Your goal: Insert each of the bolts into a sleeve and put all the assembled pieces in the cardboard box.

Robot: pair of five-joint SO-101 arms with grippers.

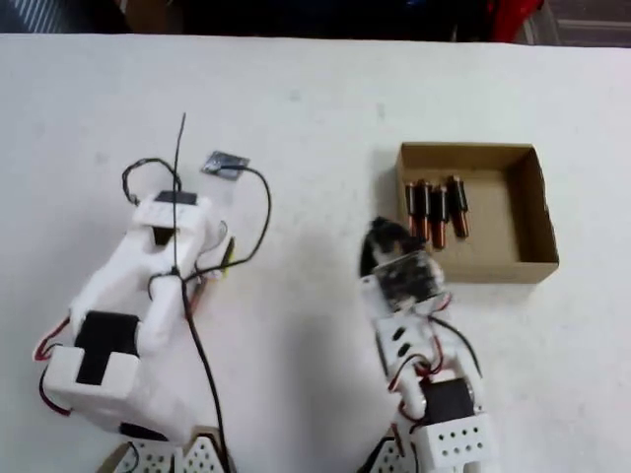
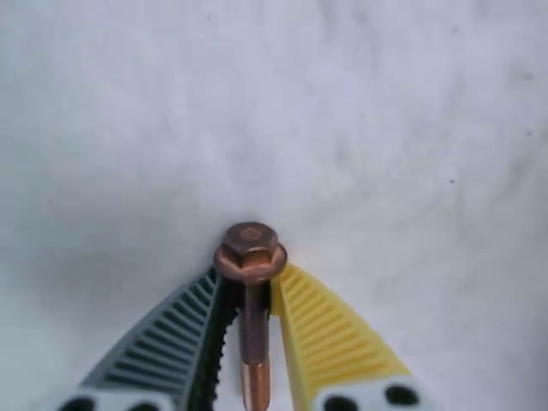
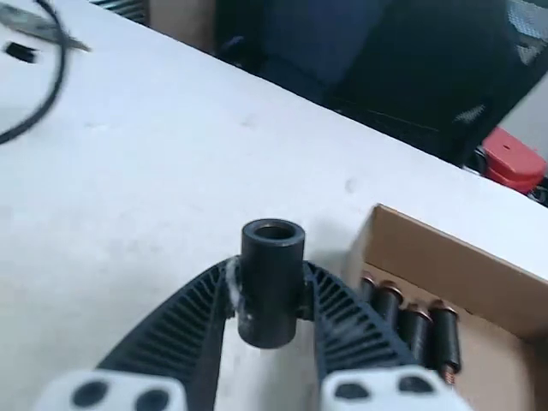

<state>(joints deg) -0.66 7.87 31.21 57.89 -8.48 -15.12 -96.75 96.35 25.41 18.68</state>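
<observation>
Left gripper jaws pinch copper bolt; right gripper jaws pinch black sleeve beside cardboard box. Off-axis approach could jam or drop bolt.

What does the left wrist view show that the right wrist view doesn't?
Left wrist view: a copper bolt clamped in the left gripper, its hex head facing the camera.
Right wrist view: a black sleeve clamped in the right gripper with its open end in sight, and beyond it the cardboard box holding four assembled pieces.
Shared: the white table beneath, and a gripper shut on one part.
</observation>
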